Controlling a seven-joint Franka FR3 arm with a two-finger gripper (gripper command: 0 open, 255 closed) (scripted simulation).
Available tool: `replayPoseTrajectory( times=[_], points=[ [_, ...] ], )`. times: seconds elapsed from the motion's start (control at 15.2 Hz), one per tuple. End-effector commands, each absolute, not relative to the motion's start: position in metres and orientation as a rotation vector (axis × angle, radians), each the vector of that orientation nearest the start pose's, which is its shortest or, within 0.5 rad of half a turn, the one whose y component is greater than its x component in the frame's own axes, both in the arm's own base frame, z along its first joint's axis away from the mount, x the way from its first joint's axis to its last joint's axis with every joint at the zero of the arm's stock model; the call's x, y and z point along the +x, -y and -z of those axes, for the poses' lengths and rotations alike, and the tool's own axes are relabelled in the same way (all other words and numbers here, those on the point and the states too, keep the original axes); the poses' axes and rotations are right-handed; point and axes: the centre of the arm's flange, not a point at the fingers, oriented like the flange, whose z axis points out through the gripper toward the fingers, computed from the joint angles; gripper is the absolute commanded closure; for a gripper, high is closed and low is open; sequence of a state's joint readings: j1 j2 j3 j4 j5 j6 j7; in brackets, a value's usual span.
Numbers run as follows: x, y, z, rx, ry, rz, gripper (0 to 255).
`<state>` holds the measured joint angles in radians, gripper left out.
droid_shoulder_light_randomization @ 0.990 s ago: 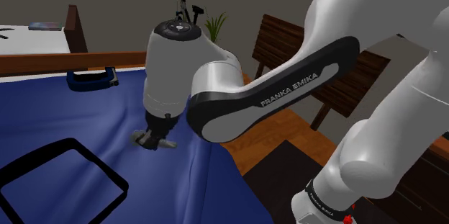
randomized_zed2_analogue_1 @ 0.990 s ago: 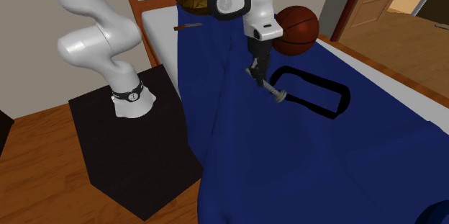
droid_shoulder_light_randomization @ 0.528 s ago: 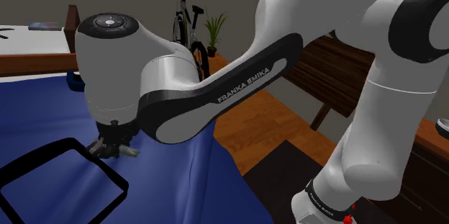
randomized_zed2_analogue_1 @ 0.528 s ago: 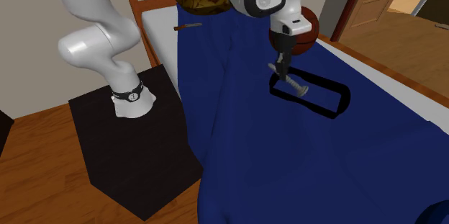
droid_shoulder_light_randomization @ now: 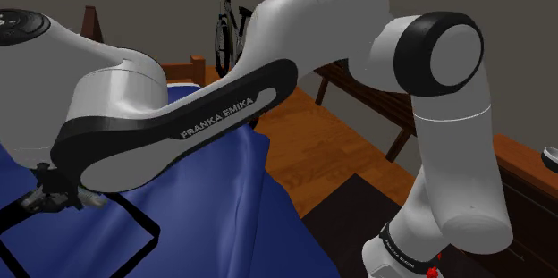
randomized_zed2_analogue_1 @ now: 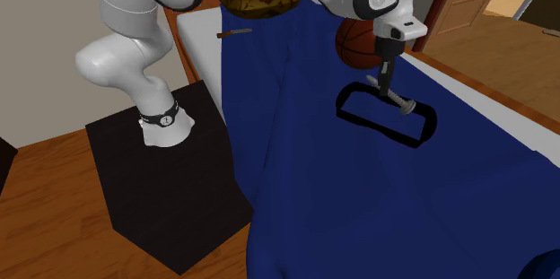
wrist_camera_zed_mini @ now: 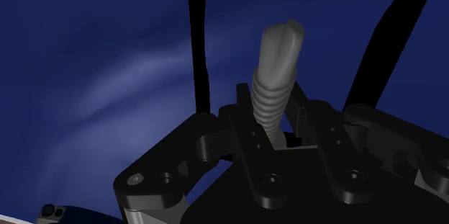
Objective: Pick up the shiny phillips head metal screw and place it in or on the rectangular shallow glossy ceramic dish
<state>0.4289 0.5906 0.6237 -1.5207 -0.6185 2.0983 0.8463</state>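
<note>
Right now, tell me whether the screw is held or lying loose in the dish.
Held. The gripper clasps the grey screw by its threaded shank between its fingers, poised over the black-rimmed dish.

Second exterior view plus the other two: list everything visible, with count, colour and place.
screw: one, grey, clasped over the dish
dish: one, black rim, lying on the cloth
basketball: one, orange-brown, on the cloth just beyond the dish
cloth: one, blue, covering the work surface
bicycle: one, black, by the far wall
stand: one, black, on the wooden floor
arm: one, white, dark joints
gripper: one, black, shut on the screw
</note>
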Motion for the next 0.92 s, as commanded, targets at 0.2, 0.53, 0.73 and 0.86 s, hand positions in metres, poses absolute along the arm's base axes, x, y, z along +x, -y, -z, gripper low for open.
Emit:
replayPoseTrajectory(
  times=[0.2, 0.53, 0.73, 0.86],
  points=[
    [0.444, -0.576, -0.359, -3.098, 0.613, 0.389, 255],
    [0.444, -0.576, -0.332, -3.098, 0.613, 0.389, 255],
    [0.444, -0.576, -0.317, -3.098, 0.613, 0.389, 255],
    [0.444, -0.576, -0.317, -3.098, 0.613, 0.389, 255]
  ],
)
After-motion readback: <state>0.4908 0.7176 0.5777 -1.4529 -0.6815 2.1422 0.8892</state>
